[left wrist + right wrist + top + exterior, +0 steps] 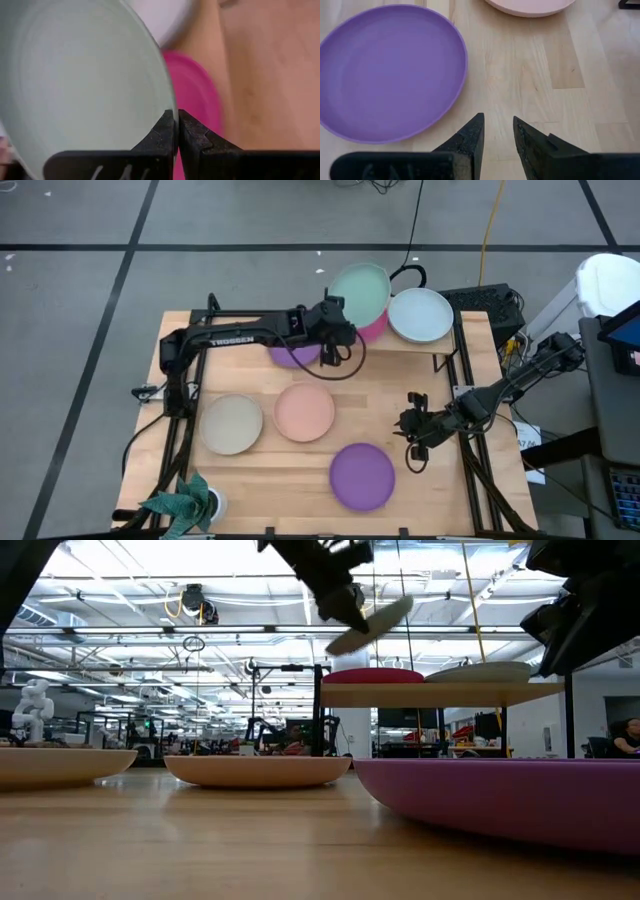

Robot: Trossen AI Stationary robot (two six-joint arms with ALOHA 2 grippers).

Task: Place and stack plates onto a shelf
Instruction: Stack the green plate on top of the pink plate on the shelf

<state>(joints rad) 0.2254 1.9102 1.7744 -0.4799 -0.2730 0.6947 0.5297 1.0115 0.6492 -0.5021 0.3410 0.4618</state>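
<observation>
The left tool [340, 330] is closed on the rim of the mint green plate [361, 292] and holds it in the air, tilted, above the shelf [440, 694]; in the left wrist view its two dark fingers [165, 135] pinch the edge of this plate [75, 85], and the magenta plate [192, 95] shows just under it. The magenta plate [372, 675] lies on the shelf, and beside it on the same shelf lies a pale grey-blue plate [420, 316]. Under the left arm, on the wooden surface to the left of the shelf, a purple plate [293, 356] is partly hidden. On the wooden surface [400, 380] there are three more plates: the beige plate [231, 423], the peach plate [304, 411] just beside it, and a second purple plate [362, 476] nearer to the front edge. The right tool [414, 442] hangs above the surface beside this second purple plate, not touching it; its fingers [470, 137] stand a little apart and hold nothing. A green plant [182, 502] stands at the front left corner of the surface
</observation>
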